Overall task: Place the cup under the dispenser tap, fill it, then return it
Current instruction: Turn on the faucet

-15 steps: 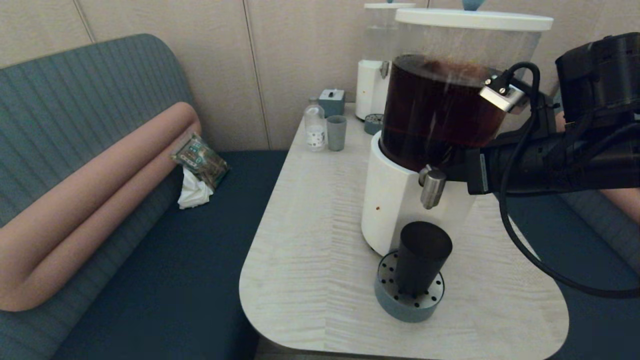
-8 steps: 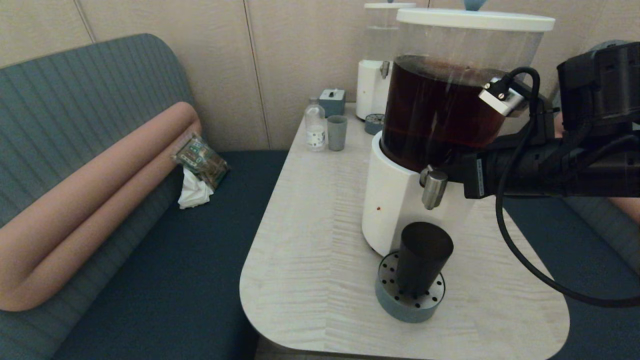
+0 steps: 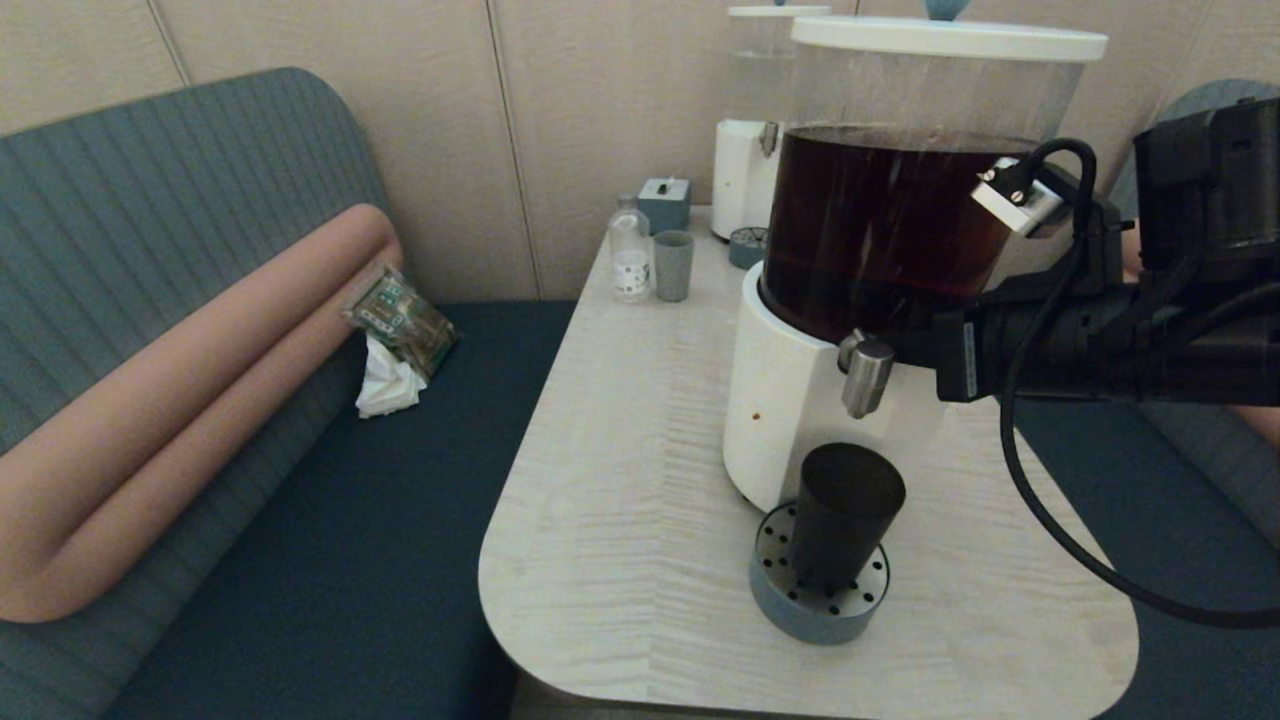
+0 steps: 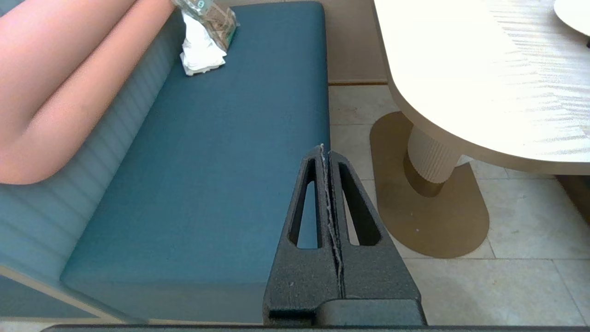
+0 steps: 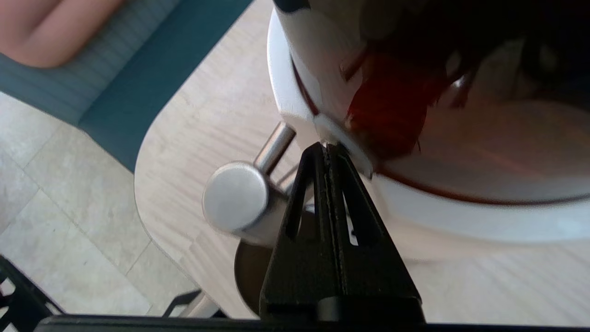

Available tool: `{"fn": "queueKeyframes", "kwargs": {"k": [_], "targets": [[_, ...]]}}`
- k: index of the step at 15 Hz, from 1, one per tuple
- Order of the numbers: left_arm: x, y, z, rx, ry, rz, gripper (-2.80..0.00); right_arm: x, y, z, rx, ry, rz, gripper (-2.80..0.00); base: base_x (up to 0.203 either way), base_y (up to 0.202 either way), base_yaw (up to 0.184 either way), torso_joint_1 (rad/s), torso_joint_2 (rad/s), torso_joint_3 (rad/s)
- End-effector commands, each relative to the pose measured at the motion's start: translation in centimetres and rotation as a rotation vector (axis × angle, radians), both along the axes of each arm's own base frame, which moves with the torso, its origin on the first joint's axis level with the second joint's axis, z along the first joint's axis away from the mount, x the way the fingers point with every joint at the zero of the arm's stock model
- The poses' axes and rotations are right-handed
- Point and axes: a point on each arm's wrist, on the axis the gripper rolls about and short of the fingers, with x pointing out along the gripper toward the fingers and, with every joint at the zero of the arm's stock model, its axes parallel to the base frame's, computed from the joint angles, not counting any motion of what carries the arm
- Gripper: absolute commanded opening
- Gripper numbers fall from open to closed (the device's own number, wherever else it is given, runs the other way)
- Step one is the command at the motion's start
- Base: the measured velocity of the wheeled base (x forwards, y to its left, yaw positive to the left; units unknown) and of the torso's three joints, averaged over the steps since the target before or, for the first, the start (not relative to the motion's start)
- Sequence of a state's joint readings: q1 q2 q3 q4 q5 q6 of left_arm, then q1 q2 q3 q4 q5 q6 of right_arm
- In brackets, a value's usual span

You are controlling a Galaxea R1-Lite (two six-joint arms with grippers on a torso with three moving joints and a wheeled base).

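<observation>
The cup (image 3: 845,515) stands upright on the perforated drip tray (image 3: 772,605) on the table (image 3: 620,480), directly below the dispenser tap (image 3: 866,378). Right end effector (image 5: 326,150), fingers pressed together, sits beside the tap against the dispenser (image 3: 790,400). Left end effector (image 4: 322,154), fingers together, hangs over the bench seat (image 4: 221,175).

Right claw (image 5: 326,148) (fingers pressed together) beside the dispenser tap (image 5: 239,198).

Brushed-steel tap (image 3: 865,375); smooth dark plastic cup (image 3: 843,515); wood-grain table (image 3: 620,500).
</observation>
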State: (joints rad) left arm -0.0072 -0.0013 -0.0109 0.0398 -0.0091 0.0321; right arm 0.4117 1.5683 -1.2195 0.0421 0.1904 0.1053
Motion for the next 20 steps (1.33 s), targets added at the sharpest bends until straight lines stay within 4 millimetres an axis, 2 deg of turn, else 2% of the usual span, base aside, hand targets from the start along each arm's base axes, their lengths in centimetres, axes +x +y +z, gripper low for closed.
{"fn": "queueKeyframes", "kwargs": {"k": [1, 8, 20], "targets": [[0.01, 0.00, 0.00, 0.000, 0.001, 0.000, -2.80, -0.10, 0.09, -0.05, 0.007, -0.013, 0.006, -2.80, 0.000, 0.000, 0.000, 0.000, 0.00, 0.000], [0.01, 0.00, 0.00, 0.000, 0.001, 0.001, -2.80, -0.56, -0.12, 0.71, 0.025, -0.055, 0.007, -2.80, 0.000, 0.000, 0.000, 0.000, 0.00, 0.000], [0.01, 0.00, 0.00, 0.000, 0.001, 0.000, -2.80, -0.65, 0.50, 0.43, 0.029, -0.125, 0.045, -2.80, 0.000, 0.000, 0.000, 0.000, 0.00, 0.000]]}}
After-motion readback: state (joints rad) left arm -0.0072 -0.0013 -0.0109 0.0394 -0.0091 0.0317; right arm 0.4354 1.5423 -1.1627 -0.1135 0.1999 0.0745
